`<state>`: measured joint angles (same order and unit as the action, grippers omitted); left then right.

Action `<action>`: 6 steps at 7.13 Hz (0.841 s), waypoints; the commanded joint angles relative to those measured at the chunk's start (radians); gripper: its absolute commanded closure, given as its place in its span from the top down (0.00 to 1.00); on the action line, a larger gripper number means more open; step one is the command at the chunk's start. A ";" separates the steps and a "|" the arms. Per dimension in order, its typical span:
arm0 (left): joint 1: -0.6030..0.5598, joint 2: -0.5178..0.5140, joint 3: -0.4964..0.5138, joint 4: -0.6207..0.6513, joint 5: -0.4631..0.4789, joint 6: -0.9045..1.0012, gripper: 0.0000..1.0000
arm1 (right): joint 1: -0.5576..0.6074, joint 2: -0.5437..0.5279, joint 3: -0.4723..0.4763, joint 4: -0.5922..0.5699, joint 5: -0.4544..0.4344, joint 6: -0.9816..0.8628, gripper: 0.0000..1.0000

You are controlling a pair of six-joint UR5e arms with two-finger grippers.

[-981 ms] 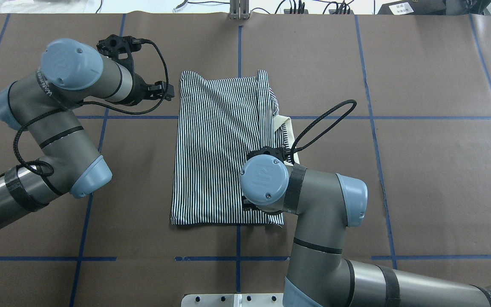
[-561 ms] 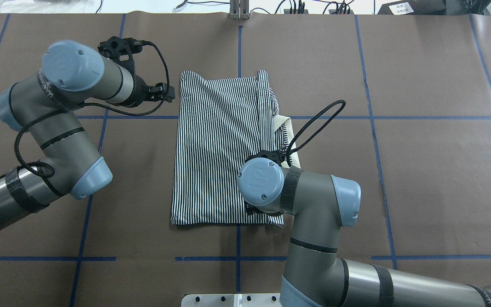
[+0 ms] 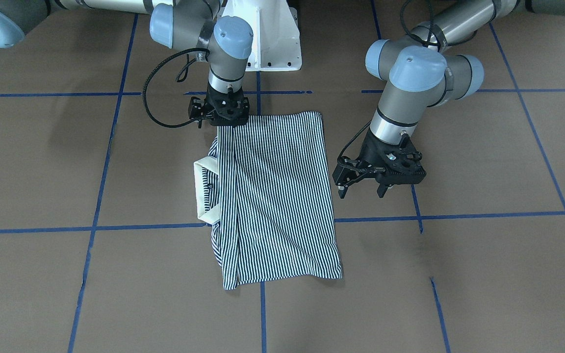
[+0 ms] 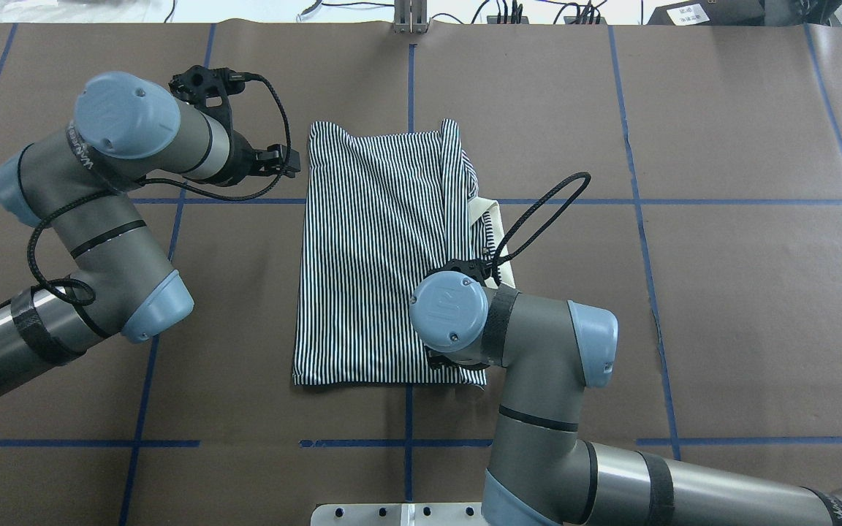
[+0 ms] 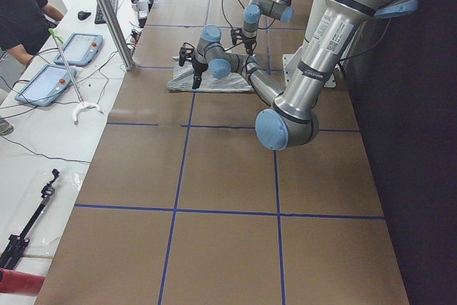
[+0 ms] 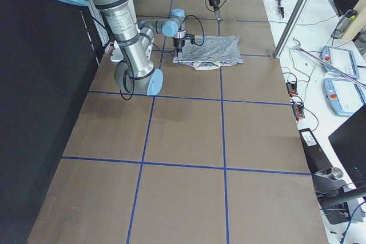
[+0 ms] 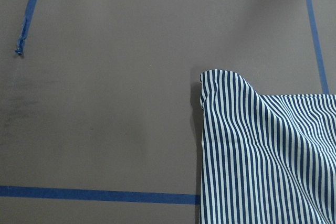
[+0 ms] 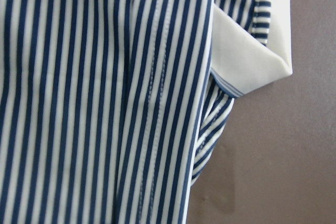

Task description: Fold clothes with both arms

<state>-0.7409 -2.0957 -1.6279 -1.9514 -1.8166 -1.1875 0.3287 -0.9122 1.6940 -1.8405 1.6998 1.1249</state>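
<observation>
Striped shirt [image 3: 277,196] on taped table [image 3: 459,274], left jaws spread alongside, right grip unclear

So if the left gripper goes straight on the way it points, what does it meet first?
Probably the bare brown table cover, just beside the edge of the striped shirt. The left gripper points down, open, off the cloth, though depth is unclear.

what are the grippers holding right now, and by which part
The left gripper is open beside the polo shirt, holding nothing. The right gripper sits at the shirt's corner nearest the robot; whether it grips there cannot be told.
</observation>
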 commanded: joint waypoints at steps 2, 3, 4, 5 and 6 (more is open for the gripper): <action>0.002 -0.001 -0.001 -0.003 0.000 0.000 1.00 | 0.022 -0.020 0.001 -0.003 0.003 -0.023 1.00; 0.005 -0.001 -0.001 -0.001 0.000 0.002 1.00 | 0.029 -0.023 0.003 -0.003 0.003 -0.036 1.00; 0.005 -0.006 -0.001 -0.001 0.000 0.002 1.00 | 0.036 -0.034 0.007 -0.003 0.004 -0.039 1.00; 0.006 -0.009 0.000 -0.001 0.000 0.000 1.00 | 0.047 -0.052 0.018 -0.003 0.008 -0.042 1.00; 0.008 -0.012 0.000 -0.001 0.000 0.000 1.00 | 0.056 -0.086 0.048 -0.003 0.011 -0.054 1.00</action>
<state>-0.7350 -2.1038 -1.6282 -1.9528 -1.8162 -1.1868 0.3732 -0.9652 1.7149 -1.8438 1.7068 1.0821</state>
